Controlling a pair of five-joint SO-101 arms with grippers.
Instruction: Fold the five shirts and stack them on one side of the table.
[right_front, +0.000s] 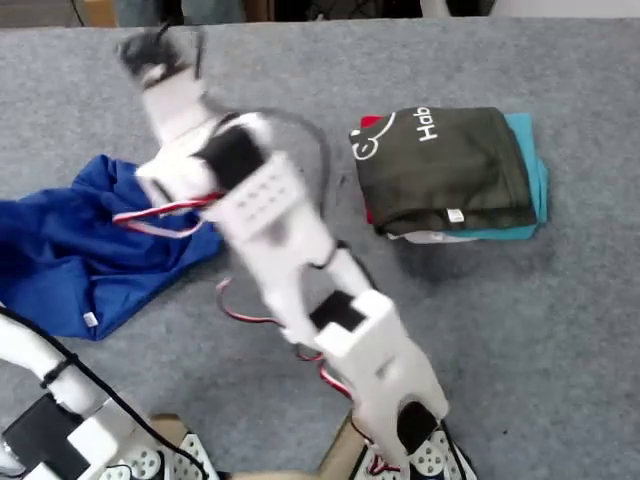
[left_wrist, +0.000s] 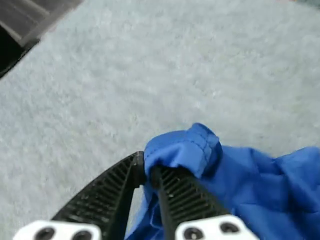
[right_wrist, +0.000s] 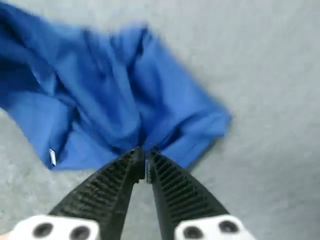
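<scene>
On the grey table (right_front: 500, 350), high view: the blue shirt (right_front: 70, 260) lies unfolded and rumpled at 9 o'clock, running off the picture's edge there. A small white tag (right_front: 90, 320) sits at its 7 o'clock hem.

At 2 o'clock, well apart from it, is the stack of folded shirts (right_front: 445, 170):
- a dark olive shirt on top
- a teal edge showing on the 3 o'clock side
- a red sliver at the 10 o'clock corner
- a white layer along the 6 o'clock edge

Left wrist view:
- The left gripper (left_wrist: 147, 172) has its jaws clamped on a bunched, stitched edge of the blue shirt (left_wrist: 260, 185).
- The cloth folds over one fingertip and trails off to the side.
- Grey table surface lies beyond.

In the high view the white links of the left arm (right_front: 50, 400) sit at 7 o'clock.

The right arm (right_front: 290, 270) has its base at 6 o'clock. Its links run diagonally toward 11 o'clock, where the right wrist camera shows as a dark blur.

Right wrist view:
- The right gripper (right_wrist: 144, 162) has its jaws pressed together, with nothing visible between them.
- The blue shirt (right_wrist: 100, 100) is spread beneath, with the white tag (right_wrist: 52, 157) at its edge.
- The tips do not touch the cloth
</scene>
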